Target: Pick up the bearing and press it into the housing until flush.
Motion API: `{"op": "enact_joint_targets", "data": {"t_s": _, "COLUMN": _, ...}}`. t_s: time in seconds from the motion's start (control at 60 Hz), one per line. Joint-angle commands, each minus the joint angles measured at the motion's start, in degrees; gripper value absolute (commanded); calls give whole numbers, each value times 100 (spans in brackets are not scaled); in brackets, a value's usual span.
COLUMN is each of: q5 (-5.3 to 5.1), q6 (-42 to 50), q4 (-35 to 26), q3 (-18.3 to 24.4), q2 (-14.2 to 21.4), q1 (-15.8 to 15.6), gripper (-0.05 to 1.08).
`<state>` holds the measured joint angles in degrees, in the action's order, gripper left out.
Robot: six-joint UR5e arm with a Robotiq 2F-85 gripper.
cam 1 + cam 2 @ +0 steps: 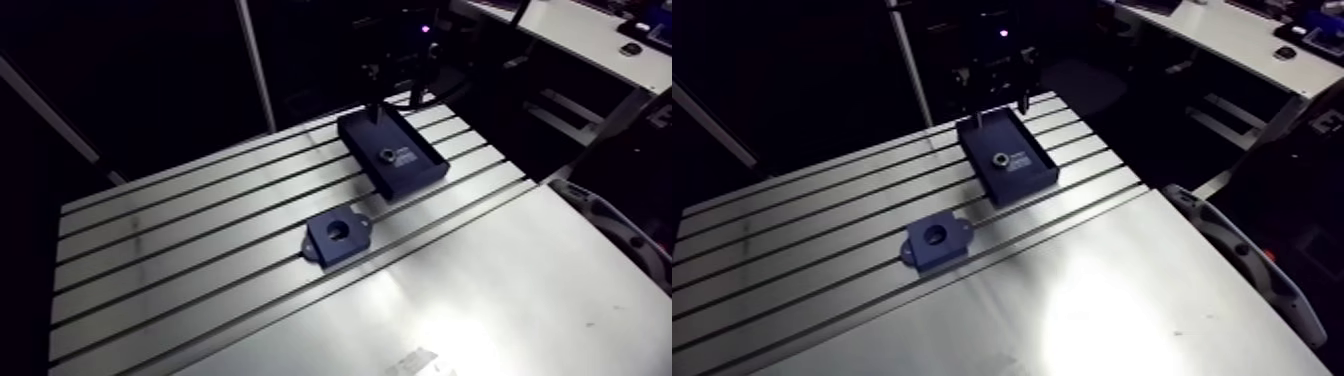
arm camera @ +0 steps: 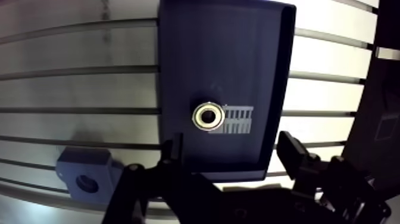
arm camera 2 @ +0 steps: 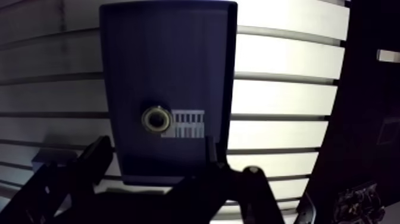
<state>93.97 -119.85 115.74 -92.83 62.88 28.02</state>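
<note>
The bearing (image 2: pixel 208 115) lies flat on the floor of a dark rectangular tray (image 2: pixel 226 53), its bore facing straight up and its axis vertical, just beside a pale striped label (image 2: pixel 239 119). The tray's long side runs across the slots of the worktop (image 1: pixel 200 250). The claw (image 2: pixel 231 143) hovers over one short end of the tray, spread wide and gripping nothing. The housing (image 1: pixel 338 236) rests outside the tray, off that end's corner, bore upward.

Arm cam: high, oblique, far, sees whole table (image 1: pixel 200 260). Wrist cam: straight down, close over tray (image 2: pixel 226 42). Shared: tray, housing (image 2: pixel 86 179).
</note>
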Motion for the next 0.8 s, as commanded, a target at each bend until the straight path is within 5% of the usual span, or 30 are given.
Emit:
{"op": "enact_joint_targets", "data": {"t_s": 0.017, "q5": -15, "q6": 0, "q4": 111, "q3": -63, "q2": -53, "q1": 37, "gripper": 24}}
{"op": "enact_joint_targets", "data": {"t_s": 0.8, "q5": -23, "q6": 106, "q4": 355, "q3": -438, "q2": -115, "q1": 20, "gripper": 32}}
